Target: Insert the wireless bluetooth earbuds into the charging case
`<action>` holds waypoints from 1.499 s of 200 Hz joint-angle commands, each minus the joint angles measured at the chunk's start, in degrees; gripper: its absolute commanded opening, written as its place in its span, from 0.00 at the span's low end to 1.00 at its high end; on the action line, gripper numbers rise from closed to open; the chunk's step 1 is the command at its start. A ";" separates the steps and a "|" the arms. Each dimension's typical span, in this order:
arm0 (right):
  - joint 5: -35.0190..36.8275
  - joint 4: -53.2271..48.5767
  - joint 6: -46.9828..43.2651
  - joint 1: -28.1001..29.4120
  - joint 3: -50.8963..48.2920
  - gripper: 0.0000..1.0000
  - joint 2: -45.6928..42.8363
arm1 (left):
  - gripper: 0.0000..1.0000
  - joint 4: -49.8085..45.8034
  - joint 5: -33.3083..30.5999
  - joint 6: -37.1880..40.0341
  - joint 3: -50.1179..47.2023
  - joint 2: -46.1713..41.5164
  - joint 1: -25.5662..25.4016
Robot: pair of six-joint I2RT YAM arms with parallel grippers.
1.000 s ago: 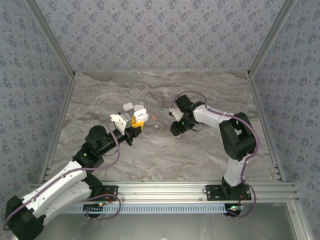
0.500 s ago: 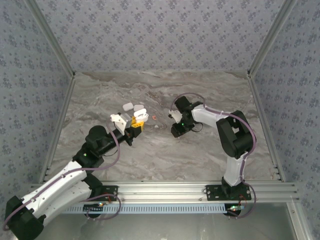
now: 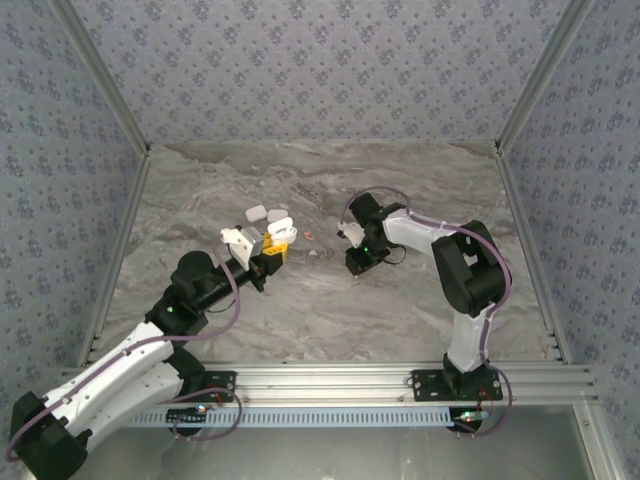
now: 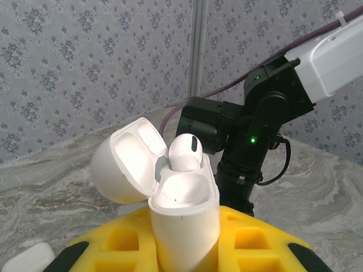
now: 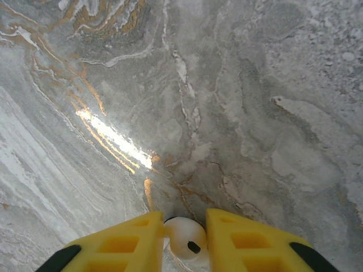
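Observation:
My left gripper point(image 4: 184, 249) is shut on the white charging case point(image 4: 184, 221), holding it upright with the lid point(image 4: 127, 161) swung open to the left. One white earbud point(image 4: 185, 152) sits in the far socket; the near socket is empty. From above, the case point(image 3: 281, 232) is left of centre, above the left gripper point(image 3: 272, 247). My right gripper point(image 3: 355, 268) points down at the table. Its yellow fingers point(image 5: 136, 238) press on both sides of a white earbud point(image 5: 184, 241) lying on the marble, so the right gripper point(image 5: 184, 222) is shut on it.
Two more white cases point(image 3: 257, 212) point(image 3: 277, 215) lie behind the held case. A small red earbud point(image 3: 309, 234) and a pale speck point(image 3: 313, 253) rest between the arms. The right arm point(image 4: 249, 141) stands close behind the open case. Walls enclose the table point(image 3: 420, 320).
The right gripper's fingers have closed in onto the white earbud, and its wrist has shifted slightly. The left arm and the case have not moved.

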 commanded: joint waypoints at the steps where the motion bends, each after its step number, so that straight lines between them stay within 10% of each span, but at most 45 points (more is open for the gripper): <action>1: 0.57 -2.62 -0.64 -0.01 0.37 0.24 0.36 | 0.02 0.38 -0.60 0.55 1.69 -0.47 -0.41; 140: -8.51 22.40 13.78 -0.57 -7.09 0.22 -43.63 | 0.01 12.96 8.46 -4.89 4.49 14.80 -0.38; 300: -2.76 28.78 13.49 14.21 -4.12 0.23 -38.03 | 0.02 15.63 11.28 -4.84 6.65 19.32 -1.76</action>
